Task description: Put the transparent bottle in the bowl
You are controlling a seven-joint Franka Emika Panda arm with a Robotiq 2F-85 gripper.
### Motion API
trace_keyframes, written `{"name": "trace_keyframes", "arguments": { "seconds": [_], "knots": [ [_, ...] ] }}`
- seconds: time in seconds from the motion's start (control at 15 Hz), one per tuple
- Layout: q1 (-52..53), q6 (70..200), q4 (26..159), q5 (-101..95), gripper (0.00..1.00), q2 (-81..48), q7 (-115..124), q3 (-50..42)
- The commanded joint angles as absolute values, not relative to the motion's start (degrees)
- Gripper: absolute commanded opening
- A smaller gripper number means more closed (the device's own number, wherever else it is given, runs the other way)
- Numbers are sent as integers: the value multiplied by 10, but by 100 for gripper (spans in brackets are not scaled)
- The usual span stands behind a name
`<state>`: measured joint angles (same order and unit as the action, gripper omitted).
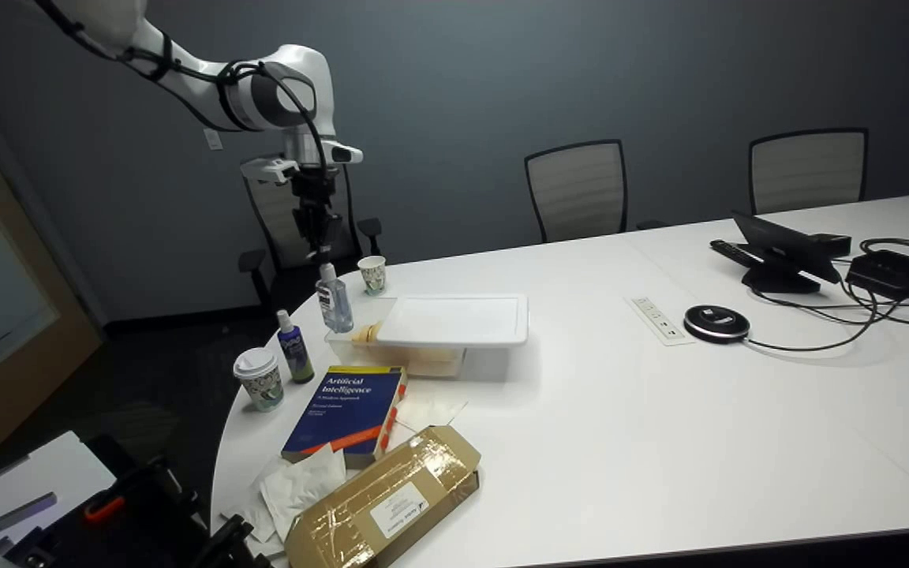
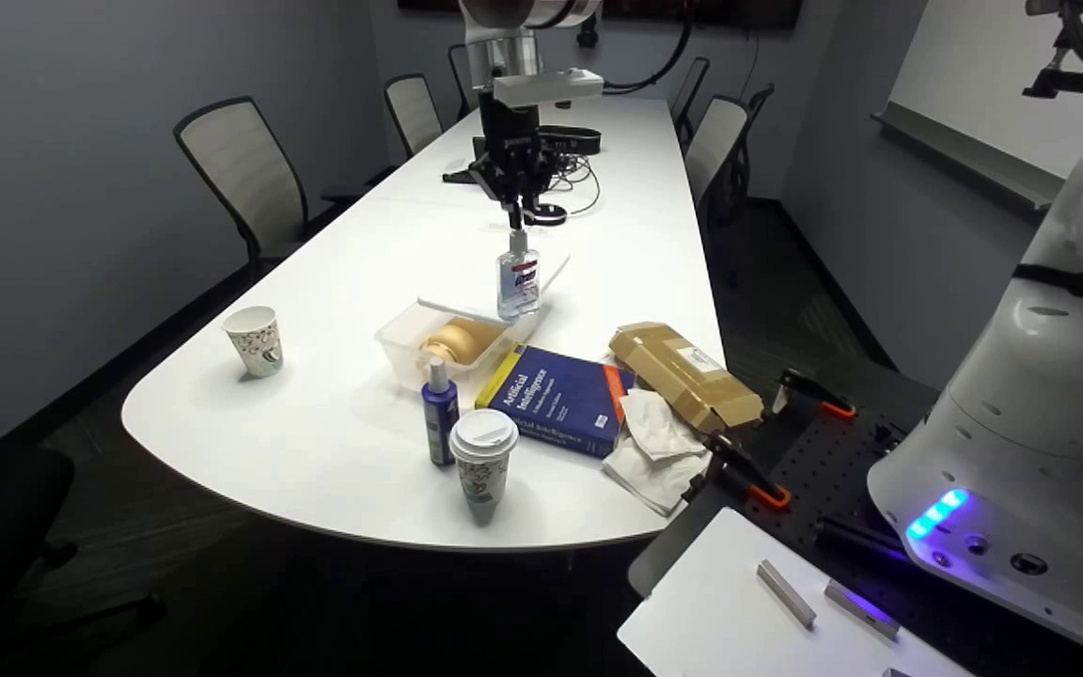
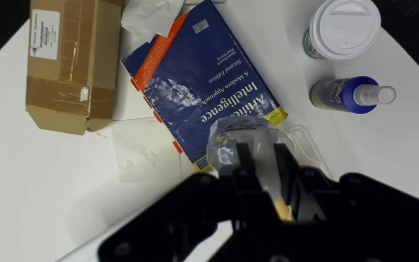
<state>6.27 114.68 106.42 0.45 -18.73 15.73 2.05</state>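
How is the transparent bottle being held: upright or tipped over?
Roughly upright: in both exterior views, the transparent bottle hangs from the gripper, top up, base down.

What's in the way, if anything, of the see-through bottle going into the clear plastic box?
The white plastic lid blocks part of the clear plastic box. A round tan thing sits inside the uncovered part. The black gripper holds the see-through bottle by its top.
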Motion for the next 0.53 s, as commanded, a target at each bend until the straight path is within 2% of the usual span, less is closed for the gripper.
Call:
{"name": "trace_keyframes", "arguments": {
  "seconds": [0.0,0.47],
  "knots": [
    [69,1182,1078,-4,5,-188,101,35],
    [70,1219,1067,-1,5,-223,30,53]
  ]
}}
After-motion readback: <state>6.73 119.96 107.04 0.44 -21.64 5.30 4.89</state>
